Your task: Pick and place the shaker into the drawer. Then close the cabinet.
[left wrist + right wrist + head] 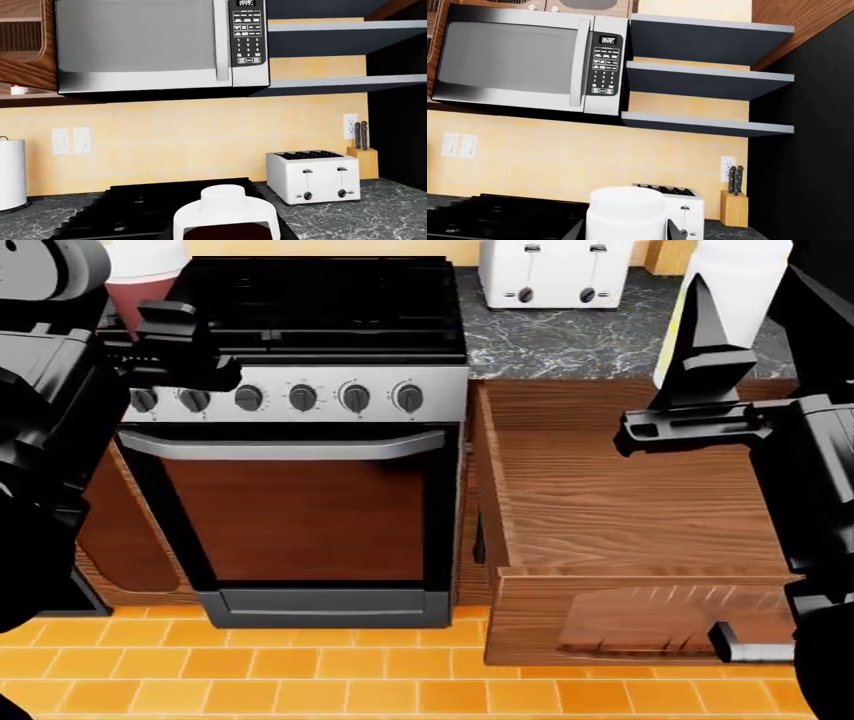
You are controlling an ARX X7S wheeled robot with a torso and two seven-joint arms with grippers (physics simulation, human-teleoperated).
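Shaker over open drawer
Right hand grips the white shaker above the drawer; left hand's grip cannot be told.

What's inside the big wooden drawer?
The open drawer looks empty: only bare wood shows. The right arm covers its right side, so that part cannot be seen.

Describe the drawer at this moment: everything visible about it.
The drawer is a wide, deep box of reddish-brown grained wood, pulled fully open beside the stove, below the dark marble counter. Its floor looks bare. The panelled front faces the camera, with a small silver handle. The right gripper hangs above it.
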